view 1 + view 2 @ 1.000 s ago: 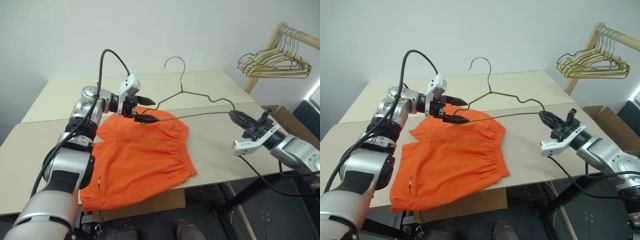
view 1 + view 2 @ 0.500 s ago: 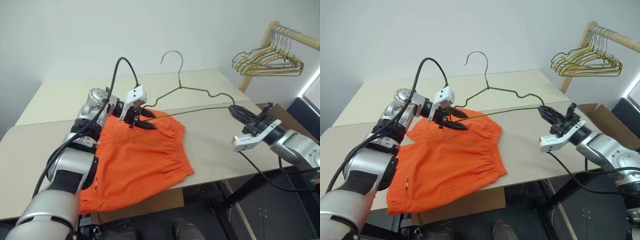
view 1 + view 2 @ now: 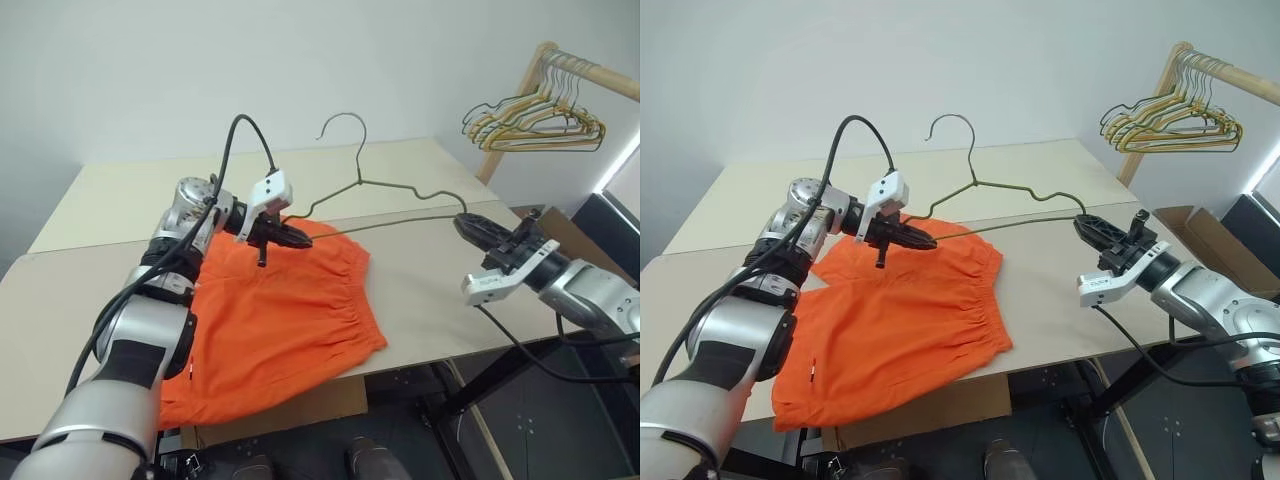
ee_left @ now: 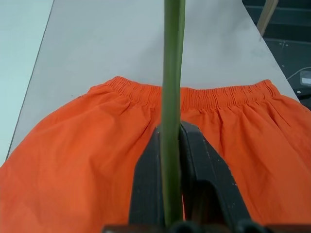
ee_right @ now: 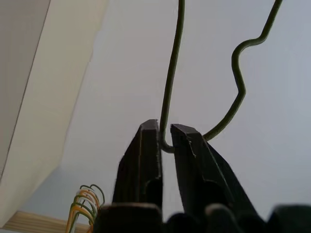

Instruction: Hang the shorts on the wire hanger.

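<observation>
The orange shorts (image 3: pixel 290 310) lie flat on the table, waistband toward the right. The thin olive wire hanger (image 3: pixel 360 181) hangs in the air above them, hook up, spanning between my two grippers. My left gripper (image 3: pixel 300 238) is over the shorts' far edge. In the left wrist view its fingers (image 4: pixel 194 145) are shut on the hanger's wire (image 4: pixel 172 73). My right gripper (image 3: pixel 462 220) is at the hanger's right corner. In the right wrist view its fingertips (image 5: pixel 150 131) stand slightly apart, with the wire's bend (image 5: pixel 167 145) in the narrow gap.
The beige table (image 3: pixel 430 280) has bare surface right of the shorts and behind them. A wooden rail with bunched gold and pale hangers (image 3: pixel 530 115) stands at the far right. A cardboard box (image 3: pixel 1185 220) sits beyond the table's right edge.
My left gripper's fingers, wide apart around the wire a second ago, have closed on it and dipped slightly. The right arm has stayed in place. The camera has shifted a little.
</observation>
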`<control>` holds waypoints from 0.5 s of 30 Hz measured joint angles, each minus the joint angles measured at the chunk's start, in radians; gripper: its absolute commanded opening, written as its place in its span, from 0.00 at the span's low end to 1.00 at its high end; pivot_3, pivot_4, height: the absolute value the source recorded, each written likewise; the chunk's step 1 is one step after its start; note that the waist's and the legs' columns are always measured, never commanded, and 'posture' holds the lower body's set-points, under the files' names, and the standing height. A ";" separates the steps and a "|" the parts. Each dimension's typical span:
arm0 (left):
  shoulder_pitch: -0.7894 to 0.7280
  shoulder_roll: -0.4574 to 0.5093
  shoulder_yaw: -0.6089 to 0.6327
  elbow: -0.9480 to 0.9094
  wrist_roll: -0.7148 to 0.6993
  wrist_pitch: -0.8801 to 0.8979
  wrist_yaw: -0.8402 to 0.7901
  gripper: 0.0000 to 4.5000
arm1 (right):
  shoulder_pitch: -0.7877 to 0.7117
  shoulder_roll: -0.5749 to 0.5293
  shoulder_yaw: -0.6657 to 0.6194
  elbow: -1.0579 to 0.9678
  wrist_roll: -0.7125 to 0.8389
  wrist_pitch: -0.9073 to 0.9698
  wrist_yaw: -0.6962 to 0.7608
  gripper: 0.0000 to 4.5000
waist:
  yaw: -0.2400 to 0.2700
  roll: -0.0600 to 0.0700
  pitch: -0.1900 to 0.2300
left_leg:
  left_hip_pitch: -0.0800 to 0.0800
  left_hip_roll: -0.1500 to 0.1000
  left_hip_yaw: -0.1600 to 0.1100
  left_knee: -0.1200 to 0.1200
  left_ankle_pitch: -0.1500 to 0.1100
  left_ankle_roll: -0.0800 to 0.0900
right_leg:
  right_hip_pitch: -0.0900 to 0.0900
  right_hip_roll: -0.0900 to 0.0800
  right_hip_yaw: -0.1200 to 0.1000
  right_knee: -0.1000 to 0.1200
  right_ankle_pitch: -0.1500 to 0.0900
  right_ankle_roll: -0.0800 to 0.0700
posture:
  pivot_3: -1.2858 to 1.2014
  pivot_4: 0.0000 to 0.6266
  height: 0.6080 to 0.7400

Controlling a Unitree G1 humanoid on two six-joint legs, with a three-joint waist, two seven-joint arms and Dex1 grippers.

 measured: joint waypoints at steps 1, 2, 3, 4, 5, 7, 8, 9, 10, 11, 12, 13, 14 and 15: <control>0.000 0.000 0.001 0.000 0.000 0.005 0.001 0.00 | 0.000 -0.001 0.000 0.000 0.016 -0.015 0.014 0.48 | 0.000 0.000 0.000 | 0.000 0.000 0.000 0.000 0.000 0.000 | 0.000 0.000 0.000 0.000 0.000 0.000 | 0.52 0.00 1.00; 0.000 0.001 0.002 0.000 0.000 0.005 0.004 0.00 | 0.003 -0.004 0.001 -0.002 0.038 -0.034 0.030 0.55 | 0.000 0.000 0.000 | 0.000 0.000 0.000 0.000 0.000 0.000 | 0.000 0.000 0.000 0.000 0.000 0.000 | 0.52 0.00 1.00; 0.000 0.002 0.002 0.001 0.001 0.005 0.011 0.00 | 0.008 -0.008 0.001 -0.009 0.067 -0.051 0.056 0.63 | 0.000 0.000 0.000 | 0.000 0.000 0.000 0.000 0.000 0.000 | 0.001 0.000 0.000 0.000 0.000 0.000 | 0.52 0.00 1.00; 0.000 0.004 0.002 0.001 0.002 0.005 0.017 0.00 | 0.014 -0.010 0.001 -0.016 0.088 -0.062 0.074 0.70 | 0.000 0.000 0.000 | 0.000 0.000 0.000 0.000 0.000 0.000 | 0.001 0.000 0.000 0.000 0.000 0.000 | 0.52 0.00 1.00; 0.000 0.007 0.002 0.001 0.007 0.000 0.029 0.00 | 0.029 -0.013 0.001 -0.032 0.158 -0.069 0.138 0.79 | 0.000 0.000 0.000 | 0.000 0.000 0.000 0.000 0.000 0.000 | 0.001 0.000 0.000 0.000 0.000 0.000 | 0.52 0.00 1.00; 0.005 0.021 0.000 -0.004 0.025 -0.036 0.042 0.00 | 0.071 -0.021 0.002 -0.091 0.353 -0.010 0.301 0.95 | 0.000 0.000 0.000 | 0.001 0.000 -0.001 0.000 0.000 0.000 | 0.002 0.000 0.000 0.000 0.000 0.000 | 0.52 0.00 1.00; 0.012 0.031 -0.001 -0.010 0.032 -0.055 0.047 0.00 | 0.093 -0.024 0.002 -0.130 0.453 0.043 0.386 0.99 | -0.001 -0.001 0.000 | 0.002 0.000 -0.001 0.000 -0.001 0.001 | 0.003 0.000 0.000 0.000 0.000 0.000 | 0.52 0.00 1.00; 0.018 0.039 -0.003 -0.015 0.040 -0.076 0.051 0.00 | 0.113 -0.029 0.001 -0.171 0.565 0.120 0.477 0.99 | -0.002 -0.001 0.000 | 0.002 0.000 -0.002 0.000 -0.001 0.001 | 0.004 0.000 0.000 0.000 0.001 -0.001 | 0.52 0.00 1.00; 0.025 0.047 -0.007 -0.024 0.057 -0.099 0.055 0.00 | 0.129 -0.040 -0.003 -0.233 0.710 0.237 0.592 0.99 | -0.001 -0.001 0.000 | 0.002 0.000 -0.003 0.000 -0.001 0.001 | 0.005 0.000 0.000 0.000 0.001 -0.001 | 0.53 0.00 1.00; 0.036 0.058 -0.015 -0.039 0.069 -0.131 0.058 0.00 | 0.131 -0.054 -0.010 -0.297 0.852 0.378 0.693 0.99 | -0.001 -0.001 0.000 | 0.003 0.000 -0.004 0.000 -0.001 0.001 | 0.006 0.000 0.000 0.000 0.002 -0.002 | 0.53 0.00 1.00; 0.041 0.062 -0.021 -0.044 0.076 -0.147 0.059 0.00 | 0.126 -0.065 -0.018 -0.331 0.925 0.461 0.743 0.99 | 0.001 -0.001 0.000 | 0.003 0.001 -0.004 0.001 -0.001 0.001 | 0.007 0.000 0.000 0.000 0.003 -0.003 | 0.53 0.00 1.00; 0.049 0.068 -0.026 -0.053 0.085 -0.170 0.059 0.00 | 0.089 -0.086 -0.020 -0.378 1.044 0.623 0.821 0.99 | 0.001 -0.001 0.000 | 0.004 0.001 -0.005 0.001 -0.001 0.001 | 0.008 0.000 -0.001 0.000 0.003 -0.003 | 0.53 0.00 1.00; 0.055 0.071 -0.029 -0.065 0.095 -0.183 0.058 0.00 | 0.024 -0.114 -0.021 -0.409 1.148 0.789 0.898 0.99 | 0.002 0.000 0.001 | 0.004 0.001 -0.005 0.001 -0.001 0.001 | 0.008 -0.001 -0.001 0.000 0.003 -0.003 | 0.53 0.00 1.00; 0.058 0.071 -0.032 -0.076 0.097 -0.191 0.056 0.00 | -0.036 -0.136 -0.025 -0.422 1.206 0.902 0.947 0.99 | 0.007 0.000 0.001 | 0.004 0.001 -0.004 0.001 -0.001 0.001 | 0.008 -0.001 -0.001 0.000 0.003 -0.003 | 0.53 0.00 1.00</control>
